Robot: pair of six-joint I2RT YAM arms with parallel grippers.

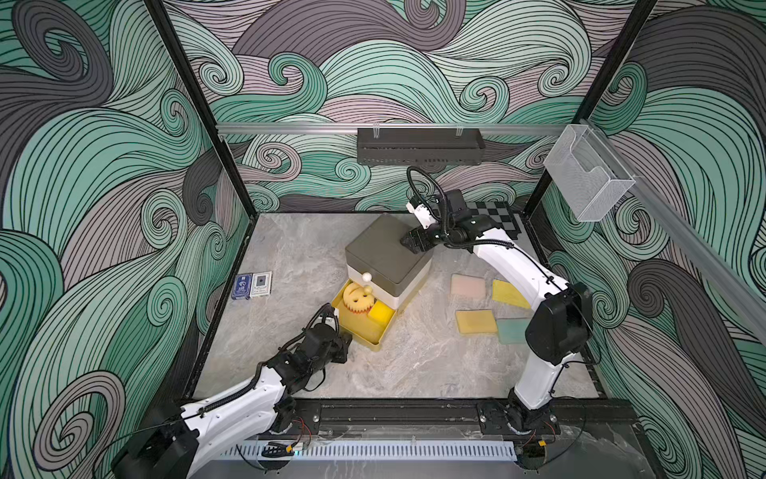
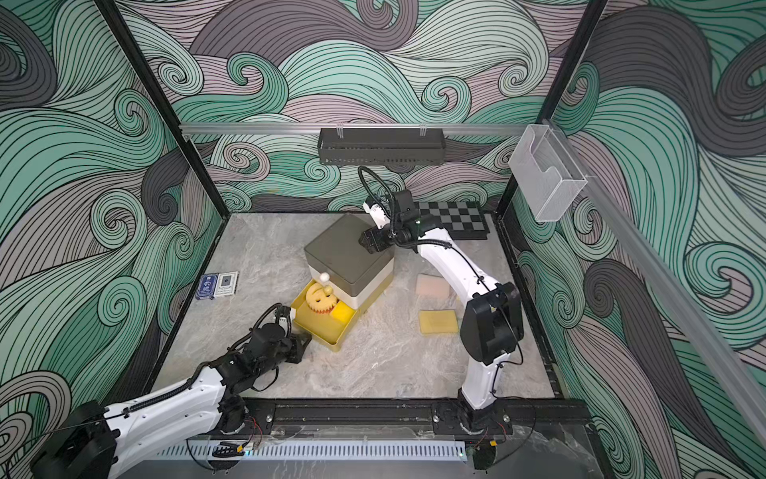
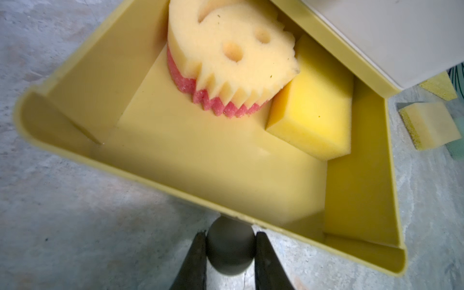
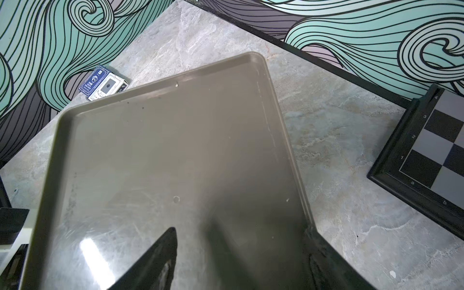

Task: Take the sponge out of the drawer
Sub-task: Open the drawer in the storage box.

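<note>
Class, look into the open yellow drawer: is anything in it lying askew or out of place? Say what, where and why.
The round smiley sponge lies tilted: its toothed edge appears propped on the rectangular yellow sponge beside it in the drawer, not flat on the floor.

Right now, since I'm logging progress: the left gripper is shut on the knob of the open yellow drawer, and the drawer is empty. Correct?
Not quite: the drawer is not empty. The left wrist view shows a round sponge and a block sponge inside. The left gripper is shut on the knob.
</note>
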